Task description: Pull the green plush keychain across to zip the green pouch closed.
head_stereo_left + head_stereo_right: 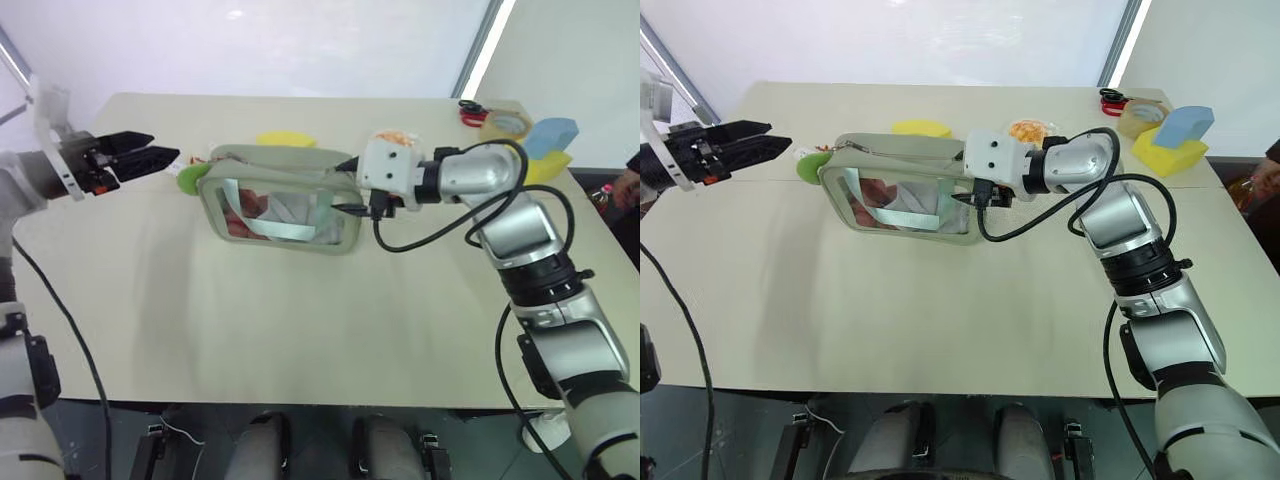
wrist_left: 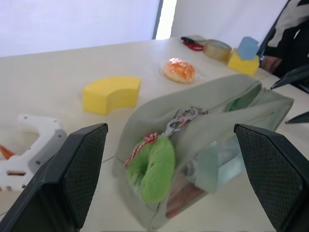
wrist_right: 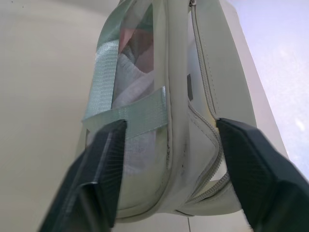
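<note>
Green plush keychain (image 2: 152, 169) hangs just beyond the spread left end effector (image 1: 166, 158).

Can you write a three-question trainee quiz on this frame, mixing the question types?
1. True or false: the left gripper is clamped on the green plush keychain.
2. Which end of the green pouch sits between the right gripper's fingers? A) the end with the keychain B) the end opposite the keychain C) neither end
3. Fill in: the curved yellow sponge lies on the table beyond the ____.

Key:
1. False; its jaws stand wide open, with the keychain ahead, untouched.
2. B
3. pouch
</note>
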You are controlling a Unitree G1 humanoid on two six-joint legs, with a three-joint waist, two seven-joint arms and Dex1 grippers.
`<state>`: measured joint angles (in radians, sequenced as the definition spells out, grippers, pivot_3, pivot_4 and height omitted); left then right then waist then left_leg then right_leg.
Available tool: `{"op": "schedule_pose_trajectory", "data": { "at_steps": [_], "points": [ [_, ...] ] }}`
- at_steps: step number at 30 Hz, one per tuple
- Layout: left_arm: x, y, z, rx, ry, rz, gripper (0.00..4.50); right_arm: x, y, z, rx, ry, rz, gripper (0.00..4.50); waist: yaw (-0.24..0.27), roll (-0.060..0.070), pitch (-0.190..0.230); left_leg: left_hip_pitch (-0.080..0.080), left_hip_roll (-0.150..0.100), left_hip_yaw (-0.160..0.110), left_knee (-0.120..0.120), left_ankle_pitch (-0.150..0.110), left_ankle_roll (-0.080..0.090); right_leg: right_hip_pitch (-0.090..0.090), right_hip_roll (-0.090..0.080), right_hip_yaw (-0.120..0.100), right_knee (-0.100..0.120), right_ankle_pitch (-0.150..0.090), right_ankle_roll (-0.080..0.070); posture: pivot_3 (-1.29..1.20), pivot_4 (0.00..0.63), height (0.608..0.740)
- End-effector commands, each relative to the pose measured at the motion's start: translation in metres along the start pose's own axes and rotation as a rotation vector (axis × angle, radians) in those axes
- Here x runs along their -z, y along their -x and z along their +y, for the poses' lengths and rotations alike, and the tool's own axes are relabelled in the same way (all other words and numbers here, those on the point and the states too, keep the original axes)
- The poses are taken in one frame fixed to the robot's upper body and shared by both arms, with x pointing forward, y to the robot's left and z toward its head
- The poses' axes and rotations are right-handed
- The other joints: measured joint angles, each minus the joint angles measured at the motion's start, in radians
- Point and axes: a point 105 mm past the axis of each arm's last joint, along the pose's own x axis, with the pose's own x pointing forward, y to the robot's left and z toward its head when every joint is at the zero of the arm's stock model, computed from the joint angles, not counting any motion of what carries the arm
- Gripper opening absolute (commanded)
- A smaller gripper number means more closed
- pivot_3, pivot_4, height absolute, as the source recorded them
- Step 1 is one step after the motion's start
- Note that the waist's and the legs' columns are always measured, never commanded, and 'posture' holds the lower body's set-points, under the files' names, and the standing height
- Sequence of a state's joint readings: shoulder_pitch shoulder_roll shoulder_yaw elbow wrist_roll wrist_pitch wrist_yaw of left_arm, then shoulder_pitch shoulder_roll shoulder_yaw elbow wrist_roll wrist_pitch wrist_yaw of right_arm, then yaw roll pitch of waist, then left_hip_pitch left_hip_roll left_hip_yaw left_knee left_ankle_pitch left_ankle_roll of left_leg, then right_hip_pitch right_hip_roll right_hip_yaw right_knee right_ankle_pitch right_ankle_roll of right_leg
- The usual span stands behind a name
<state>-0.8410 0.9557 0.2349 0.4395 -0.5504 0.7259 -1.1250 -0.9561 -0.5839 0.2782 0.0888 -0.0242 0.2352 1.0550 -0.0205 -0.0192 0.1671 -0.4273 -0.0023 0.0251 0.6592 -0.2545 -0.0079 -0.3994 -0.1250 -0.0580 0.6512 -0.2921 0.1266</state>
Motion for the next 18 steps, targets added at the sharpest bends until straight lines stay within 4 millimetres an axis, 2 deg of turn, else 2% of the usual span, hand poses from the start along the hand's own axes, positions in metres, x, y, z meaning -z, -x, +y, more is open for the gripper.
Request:
{"op": "schedule_pose_trajectory", "data": {
  "at_steps": [1, 3, 4, 7, 10, 13, 16, 18],
  "points": [
    [0.004, 0.009, 0.004, -0.013, -0.044, 0.024, 4.5, -0.003, 0.002, 0.001, -0.01, 0.001, -0.018, 1.18, 0.0, 0.0, 0.0, 0.0, 0.0, 0.0, 0.0, 0.0, 0.0, 0.0, 0.0, 0.0, 0.0, 0.0, 0.0, 0.0, 0.15, 0.74],
    [0.019, 0.009, 0.006, -0.011, -0.066, 0.083, 4.5, -0.002, 0.001, 0.002, -0.012, 0.0, -0.017, 0.19, 0.0, 0.0, 0.0, 0.0, 0.0, 0.0, 0.0, 0.0, 0.0, 0.0, 0.0, 0.0, 0.0, 0.0, 0.0, 0.0, 0.15, 0.74],
    [0.026, 0.009, 0.007, -0.012, -0.077, 0.106, 4.5, -0.002, 0.0, 0.003, -0.011, 0.001, -0.019, 0.09, 0.0, 0.0, 0.0, 0.0, 0.0, 0.0, 0.0, 0.0, 0.0, 0.0, 0.0, 0.0, 0.0, 0.0, 0.0, 0.0, 0.15, 0.74],
    [0.037, -0.001, 0.012, -0.04, -0.098, 0.111, 4.5, -0.002, -0.003, 0.001, 0.009, 0.012, -0.022, 0.09, 0.002, 0.0, 0.0, 0.0, 0.0, 0.0, 0.0, 0.0, 0.0, 0.0, 0.0, 0.0, 0.0, 0.0, 0.0, 0.0, 0.15, 0.74],
    [0.034, -0.014, 0.012, -0.041, -0.1, 0.08, 4.5, -0.004, -0.005, 0.001, 0.014, 0.015, -0.028, 0.09, 0.002, 0.0, 0.0, 0.0, 0.0, 0.0, 0.0, 0.0, 0.0, 0.001, 0.0, 0.0, 0.0, 0.0, 0.0, 0.0, 0.15, 0.74],
    [0.032, -0.031, 0.008, -0.035, -0.174, 0.083, 4.5, -0.004, -0.007, 0.001, 0.017, 0.012, -0.031, 0.09, 0.001, 0.0, 0.0, 0.0, 0.0, 0.0, 0.0, 0.0, 0.0, 0.0, 0.0, 0.0, 0.0, 0.0, 0.0, 0.0, 0.15, 0.74],
    [0.021, -0.04, 0.004, -0.02, -0.19, 0.053, 3.58, -0.001, -0.008, 0.002, 0.02, 0.009, -0.025, 0.0, -0.004, 0.0, 0.0, 0.0, 0.0, 0.0, 0.0, 0.0, 0.0, 0.0, 0.0, 0.0, 0.0, 0.0, 0.0, 0.0, 0.15, 0.74],
    [0.015, -0.041, 0.0, 0.013, -0.208, 0.055, 2.6, 0.001, -0.009, 0.002, 0.025, 0.006, -0.021, 0.0, -0.008, 0.0, 0.0, 0.001, 0.0, 0.0, 0.0, 0.0, 0.0, 0.0, 0.0, 0.0, 0.0, 0.0, 0.0, 0.0, 0.15, 0.74]
  ]
}}
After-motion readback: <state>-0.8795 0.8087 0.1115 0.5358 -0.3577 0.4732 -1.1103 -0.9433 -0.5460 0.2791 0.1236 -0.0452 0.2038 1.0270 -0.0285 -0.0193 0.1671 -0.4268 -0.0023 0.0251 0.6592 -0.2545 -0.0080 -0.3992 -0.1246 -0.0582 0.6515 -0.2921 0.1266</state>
